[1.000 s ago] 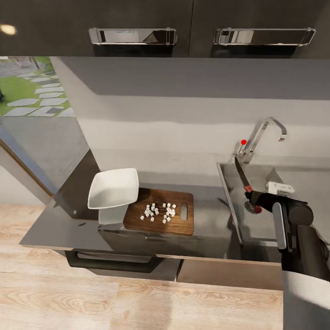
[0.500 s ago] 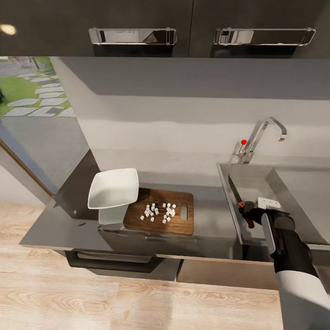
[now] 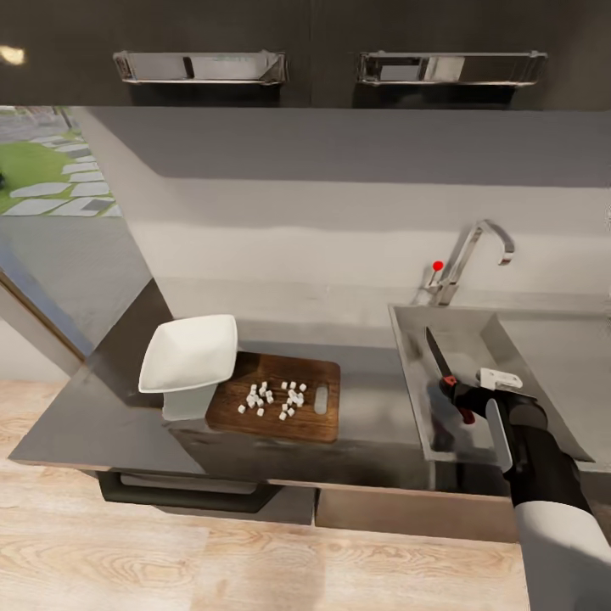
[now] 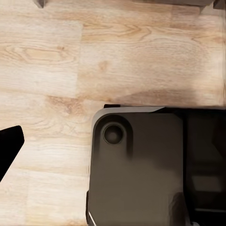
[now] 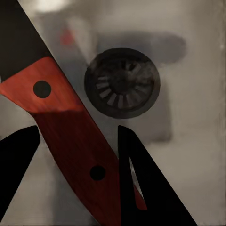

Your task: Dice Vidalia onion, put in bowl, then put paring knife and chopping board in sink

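Observation:
Small white cubes of the diced Vidalia onion lie on the dark brown chopping board on the grey countertop. Touching the board's left end, the white square bowl is empty. My right gripper is shut on the red handle of the paring knife, low inside the sink near its left wall, blade pointing to the back. The sink's drain lies just beyond the handle. One finger of my left gripper hangs over the wooden floor, holding nothing.
A chrome tap with a red knob stands behind the basin. Dark upper cabinets with bar handles hang overhead. A window is at the left. My own dark base sits below the left arm.
The right gripper has brought the knife down from near the tap into the basin, towards its front. The camera has turned a little, shifting the whole picture left.

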Robot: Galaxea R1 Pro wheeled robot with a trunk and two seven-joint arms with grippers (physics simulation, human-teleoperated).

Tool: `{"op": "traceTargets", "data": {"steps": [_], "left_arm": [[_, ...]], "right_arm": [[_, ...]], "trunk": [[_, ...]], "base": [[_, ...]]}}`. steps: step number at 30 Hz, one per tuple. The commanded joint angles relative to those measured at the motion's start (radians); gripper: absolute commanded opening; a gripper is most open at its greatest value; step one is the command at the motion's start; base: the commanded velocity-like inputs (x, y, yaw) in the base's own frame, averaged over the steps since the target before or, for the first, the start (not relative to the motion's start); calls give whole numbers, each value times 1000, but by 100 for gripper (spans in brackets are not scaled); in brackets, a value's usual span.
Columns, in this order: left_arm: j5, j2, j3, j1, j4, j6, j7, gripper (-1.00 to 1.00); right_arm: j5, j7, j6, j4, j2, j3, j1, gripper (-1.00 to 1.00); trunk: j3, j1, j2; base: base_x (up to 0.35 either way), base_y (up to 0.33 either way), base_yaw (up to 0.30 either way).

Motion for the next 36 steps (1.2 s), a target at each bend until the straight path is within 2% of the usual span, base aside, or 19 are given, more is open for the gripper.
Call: {"op": "traceTargets", "data": {"steps": [1,9,13,22,23,36], "left_arm": [[10,1,-7,0,-2,-2,6,100],[10,1,-7,1,-2,-2,6,100],[10,1,-7,1,-2,-2,6,100],[10,1,-7,1,-1,-2,6,100],[10,1,-7,0,-1,-2,6,100],[10,1,-7,1,-1,-2,6,100]], "right_arm": [[-2,0,4,-1,0,0,-1,-100],[-3,2,4,26,0,2,-1,-100],[-4,2,4,77,1,3,-1,-100],[-4,2,4,90,1,4,-1,-100],[-4,2,4,90,1,4,-1,100],[-4,2,4,88,1,4,-1,100]], "trunk": [[-1,1,-1],[-1,1,-1],[-1,1,-1],[-1,1,-1],[-1,1,-1],[-1,1,-1]], "base": [[69,-291,0],[15,-257,0],[1,-47,0],[0,-2,0],[0,0,0],[0,0,0]]}}
